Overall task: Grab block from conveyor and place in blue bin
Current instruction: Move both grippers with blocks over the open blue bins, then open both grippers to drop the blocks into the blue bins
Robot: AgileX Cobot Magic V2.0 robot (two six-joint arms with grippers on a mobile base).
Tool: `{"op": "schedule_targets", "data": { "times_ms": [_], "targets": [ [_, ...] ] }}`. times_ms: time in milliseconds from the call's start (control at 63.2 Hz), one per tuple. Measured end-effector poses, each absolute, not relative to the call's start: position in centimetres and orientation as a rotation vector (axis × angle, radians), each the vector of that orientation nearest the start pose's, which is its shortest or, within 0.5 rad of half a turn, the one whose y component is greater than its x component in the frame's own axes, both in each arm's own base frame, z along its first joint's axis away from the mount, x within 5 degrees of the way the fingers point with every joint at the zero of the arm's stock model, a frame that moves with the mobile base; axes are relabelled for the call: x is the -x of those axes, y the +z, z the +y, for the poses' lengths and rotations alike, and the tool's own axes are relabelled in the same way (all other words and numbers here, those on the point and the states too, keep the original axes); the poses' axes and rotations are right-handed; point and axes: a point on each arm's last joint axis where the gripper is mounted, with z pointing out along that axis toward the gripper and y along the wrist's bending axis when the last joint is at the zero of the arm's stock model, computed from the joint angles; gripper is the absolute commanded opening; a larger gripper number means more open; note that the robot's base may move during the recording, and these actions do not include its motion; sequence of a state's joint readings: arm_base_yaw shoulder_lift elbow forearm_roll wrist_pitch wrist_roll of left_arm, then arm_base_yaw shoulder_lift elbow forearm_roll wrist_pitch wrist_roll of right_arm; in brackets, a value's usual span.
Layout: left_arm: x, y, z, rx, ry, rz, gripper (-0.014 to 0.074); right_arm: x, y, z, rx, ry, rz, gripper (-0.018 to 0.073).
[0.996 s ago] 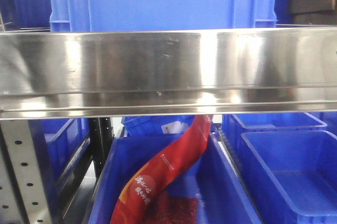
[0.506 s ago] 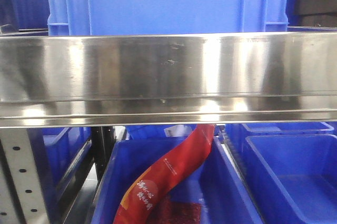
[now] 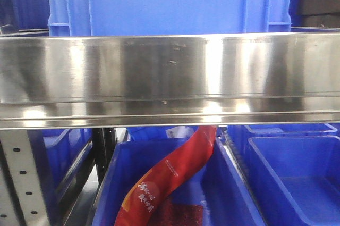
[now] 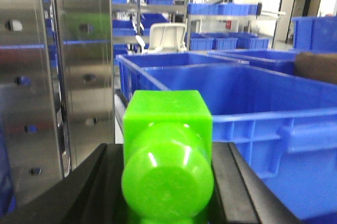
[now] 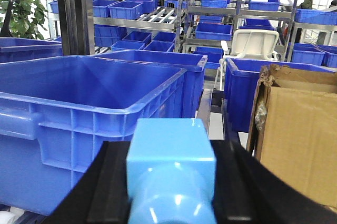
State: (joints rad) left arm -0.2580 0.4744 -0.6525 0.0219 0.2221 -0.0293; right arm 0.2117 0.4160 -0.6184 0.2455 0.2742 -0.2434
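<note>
"What sort of place is this?"

"A warehouse or stockroom, I'd say. Steel racks (image 5: 185, 18) run back in rows, and every level is loaded with blue plastic tubs (image 5: 213, 29), all alike."

"And closer in?"

"More of the same. Low in the front view there's a blue bin (image 3: 228, 183) with another just beside it. A taller ribbed crate (image 3: 170, 2) stands above a brushed stainless rail (image 3: 170, 77). There's also a perforated steel upright (image 3: 21, 178), the sort used in industrial shelving."

"Anything besides storage gear?"

"An open cardboard box (image 5: 300, 139), a white plastic chair (image 5: 255, 42) in the aisle between racks, and a leafy plant (image 5: 18, 2) in a bright corner."
</note>
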Motion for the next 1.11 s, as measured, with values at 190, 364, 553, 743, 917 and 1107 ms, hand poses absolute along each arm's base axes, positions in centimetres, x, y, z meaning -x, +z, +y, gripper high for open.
{"op": "schedule_targets", "data": {
  "times_ms": [190, 364, 553, 743, 917, 1107],
  "targets": [
    [-9.0, 38.0, -2.3, -0.184, -0.211, 1.493, -0.0111, -7.9, 36.7, 2.3, 0.22, 0.213, 1.532, -0.0162],
    [-9.2, 38.0, -2.4, -0.182, -0.214, 1.494, -0.0111, -8.0, 37.0, 2.3, 0.211, 0.21, 1.51, -0.0162],
    [-10.8, 40.6, -3.0, -0.193, -0.227, 1.486, -0.0111, -9.9, 39.0, 2.8, 0.224, 0.216, 1.545, -0.0162],
    [-14.4, 43.3, -6.1, -0.341, -0.275, 1.496, -0.0111, -14.0, 42.2, 4.4, 0.265, 0.251, 1.575, -0.0162],
    [-19.1, 44.2, -10.0, -0.428, -0.33, 1.536, -0.0111, -18.1, 44.1, 6.7, 0.32, 0.298, 1.602, -0.0162],
    [-24.5, 44.3, -13.2, -0.408, -0.382, 1.598, -0.0111, -22.6, 44.7, 10.0, 0.384, 0.346, 1.642, -0.0162]
  ]
}}
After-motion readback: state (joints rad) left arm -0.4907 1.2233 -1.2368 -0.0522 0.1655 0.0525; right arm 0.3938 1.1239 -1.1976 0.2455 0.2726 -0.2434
